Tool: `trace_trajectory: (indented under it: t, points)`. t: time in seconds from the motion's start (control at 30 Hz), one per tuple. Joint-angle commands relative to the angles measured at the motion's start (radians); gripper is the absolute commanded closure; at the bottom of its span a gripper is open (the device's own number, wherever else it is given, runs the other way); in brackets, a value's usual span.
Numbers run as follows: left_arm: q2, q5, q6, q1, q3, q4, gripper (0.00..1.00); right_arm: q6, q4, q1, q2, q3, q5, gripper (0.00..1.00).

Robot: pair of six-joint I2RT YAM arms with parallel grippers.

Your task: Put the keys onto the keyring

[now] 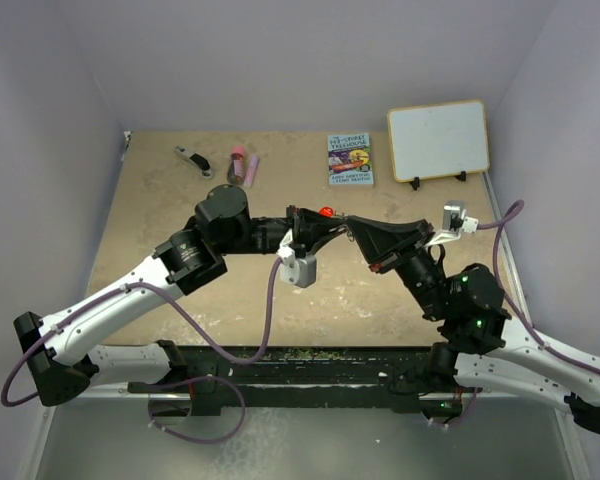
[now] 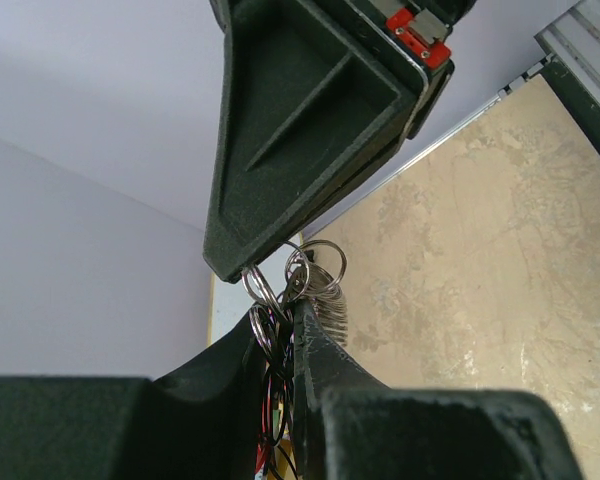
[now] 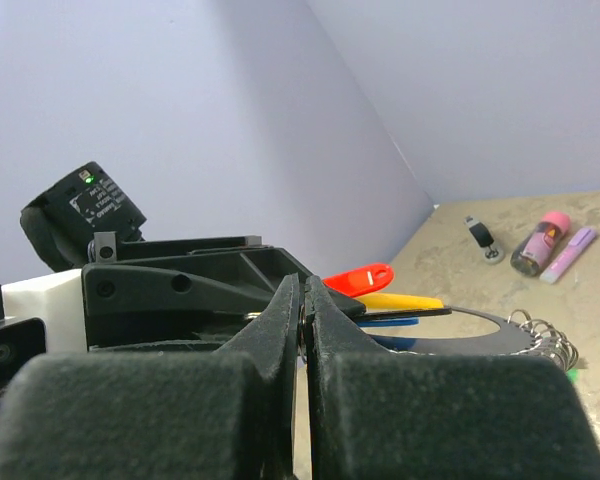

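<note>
My two grippers meet tip to tip above the middle of the table. In the left wrist view the left gripper [image 2: 285, 312] is shut on the keyring [image 2: 325, 300], a bundle of thin wires and silvery loops. The right gripper [image 3: 303, 325] is shut, pinching a small silver split ring [image 2: 258, 285] at the keyring's edge. The right wrist view shows the keys fanned out behind the fingers: a red head [image 3: 360, 278], a yellow one [image 3: 405, 300] and a blue one [image 3: 385, 322]. The keyring's dark arc [image 3: 480, 322] ends in silvery loops [image 3: 545, 335]. From above only the red key [image 1: 326, 212] shows between the left gripper [image 1: 308, 228] [image 1: 330, 224] and the right gripper.
At the back of the table lie a black-and-silver tool [image 1: 190, 159], a pink tube [image 1: 238, 164] and a purple marker [image 1: 251, 168]. A book [image 1: 350, 160] and a small whiteboard [image 1: 438, 140] stand at the back right. Walls close in on three sides.
</note>
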Motion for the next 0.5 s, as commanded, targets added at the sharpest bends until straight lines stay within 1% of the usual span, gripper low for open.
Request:
trace_trajectory:
  t: [0.0, 0.13, 0.27, 0.43, 0.47]
  points:
    - [-0.001, -0.077, -0.122, -0.009, 0.018, 0.157, 0.95, 0.047, 0.080, 0.006, 0.021, -0.032, -0.004, 1.00]
    - [-0.006, -0.119, -0.135, -0.009, 0.011, 0.172, 0.95, 0.057, 0.070, 0.006, 0.024, -0.033, -0.014, 1.00]
    - [-0.013, -0.112, -0.127, -0.009, 0.012, 0.169, 0.95, 0.061, 0.004, 0.005, 0.023, -0.010, -0.005, 1.00]
    - [-0.019, -0.081, -0.086, -0.009, 0.017, 0.138, 0.95, 0.069, -0.073, 0.006, 0.025, 0.010, 0.009, 0.90]
    - [-0.020, -0.075, -0.079, -0.010, 0.018, 0.131, 0.95, 0.075, -0.086, 0.005, 0.025, 0.011, 0.013, 0.89]
